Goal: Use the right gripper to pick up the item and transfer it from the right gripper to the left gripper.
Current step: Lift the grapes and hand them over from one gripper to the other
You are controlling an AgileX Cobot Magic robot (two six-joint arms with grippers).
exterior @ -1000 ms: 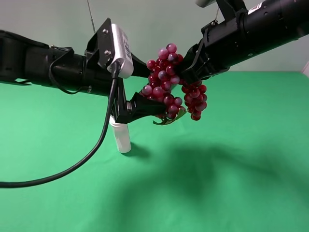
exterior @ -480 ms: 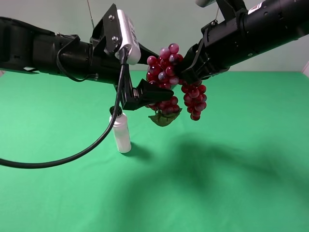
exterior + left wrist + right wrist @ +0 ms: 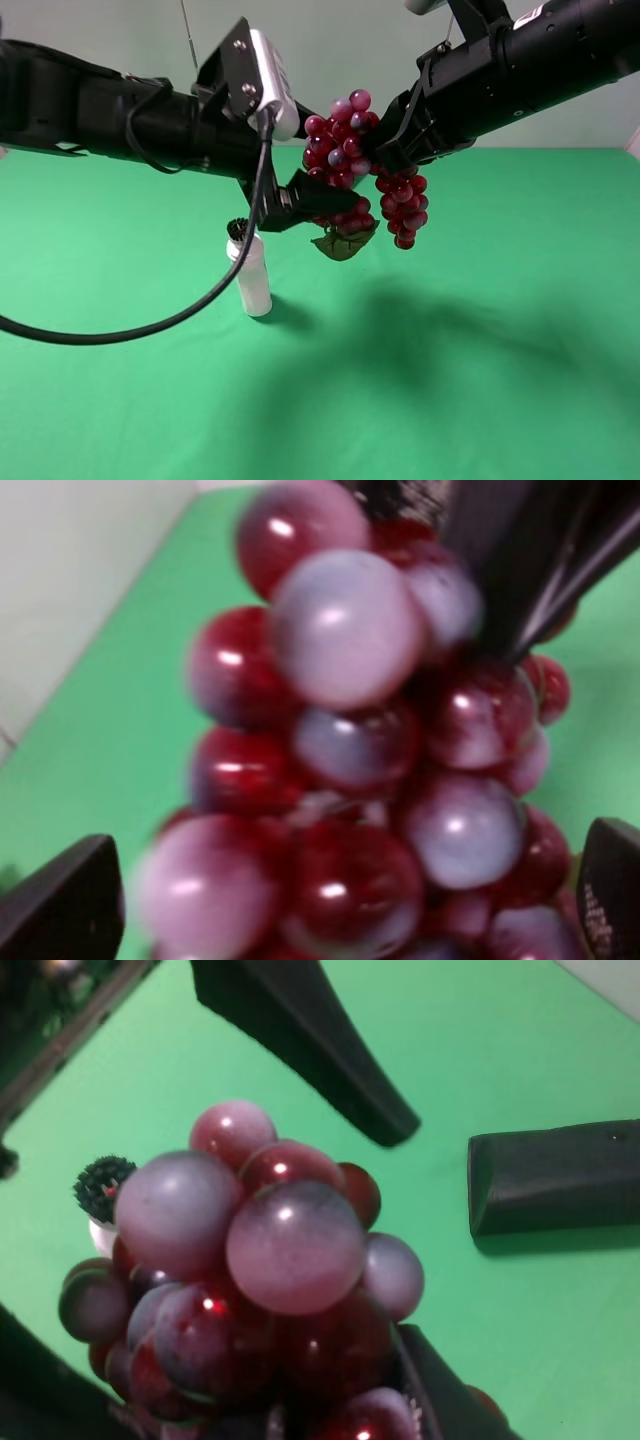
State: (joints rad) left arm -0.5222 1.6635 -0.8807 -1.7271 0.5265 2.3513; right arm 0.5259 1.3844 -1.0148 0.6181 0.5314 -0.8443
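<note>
The bunch of dark-red and pinkish grapes (image 3: 340, 150) hangs in mid-air above the green table, its leaf (image 3: 343, 243) at the bottom. My right gripper (image 3: 386, 157) comes in from the upper right and is shut on the middle of the bunch. A shorter strand (image 3: 402, 210) dangles below it. My left gripper (image 3: 335, 205) reaches in from the left and is open, with one jaw on either side of the lower part of the bunch. In the left wrist view the grapes (image 3: 350, 780) fill the space between its two spread fingertips (image 3: 62, 905). The grapes also show close up in the right wrist view (image 3: 260, 1260).
A white bottle with a black brush cap (image 3: 252, 280) stands on the green table (image 3: 480, 380) below the left arm. A black wedge-shaped gripper finger shows against the table in the right wrist view. The left arm's thick cable (image 3: 180, 315) loops down to the left.
My left gripper has risen and moved right, closing in on the bunch so its jaws straddle the lower grapes. The right gripper and grapes have stayed in place.
</note>
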